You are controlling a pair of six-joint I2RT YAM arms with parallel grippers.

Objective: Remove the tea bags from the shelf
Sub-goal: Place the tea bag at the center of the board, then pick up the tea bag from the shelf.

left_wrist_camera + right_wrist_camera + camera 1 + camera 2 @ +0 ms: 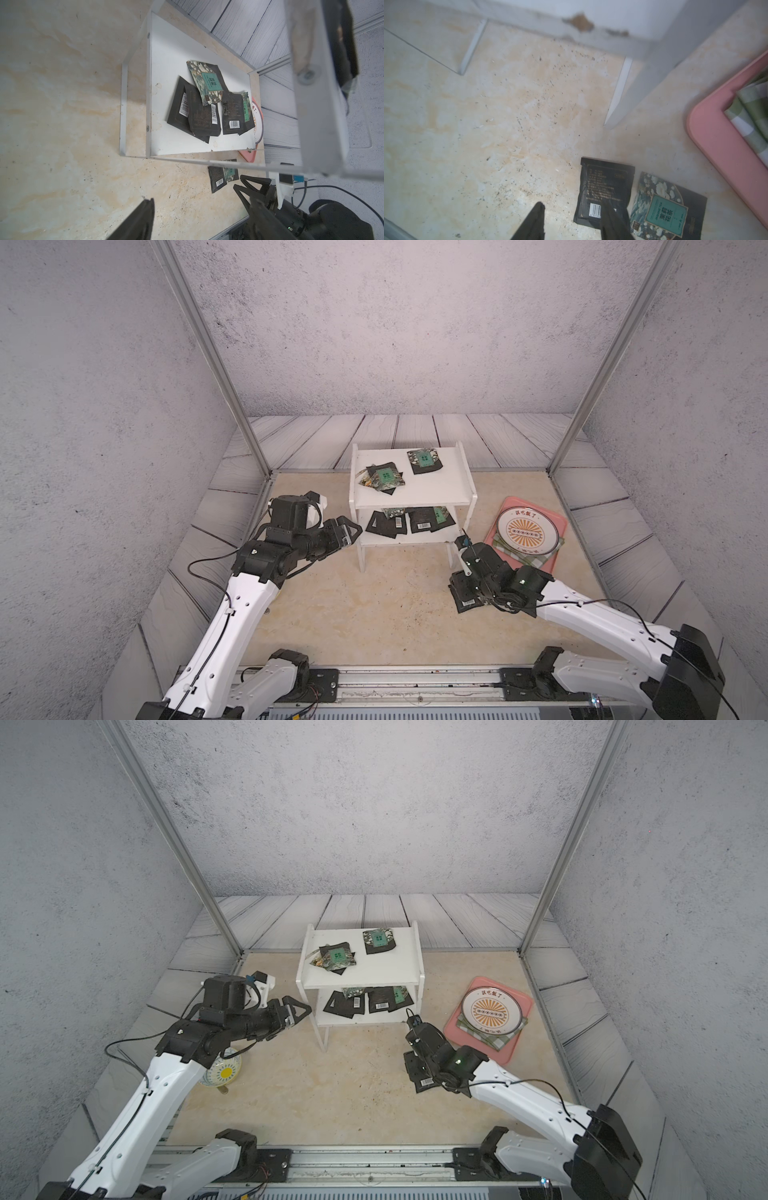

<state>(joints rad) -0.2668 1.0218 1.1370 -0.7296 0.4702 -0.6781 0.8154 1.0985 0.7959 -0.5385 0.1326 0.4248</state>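
Note:
The white shelf (415, 493) (374, 969) stands at mid-table. Tea bags lie on its top board in a small pile (384, 477) and as a single one (424, 461). Several more tea bags (424, 520) (207, 104) overlap on the lower board. My left gripper (353, 529) (203, 199) hangs open and empty beside the lower board's left end. Two tea bags lie on the table by the shelf's front right leg, one black side up (606, 187) and one green-labelled (666, 209). My right gripper (571, 203) is open above them, with one finger over the black sachet.
A pink tray (563, 526) (716, 145) holds a round plate (527, 533) on a green checkered cloth, right of the shelf. A small patterned bowl (222, 1073) sits under my left arm. Aluminium posts (249, 435) stand at the back corners.

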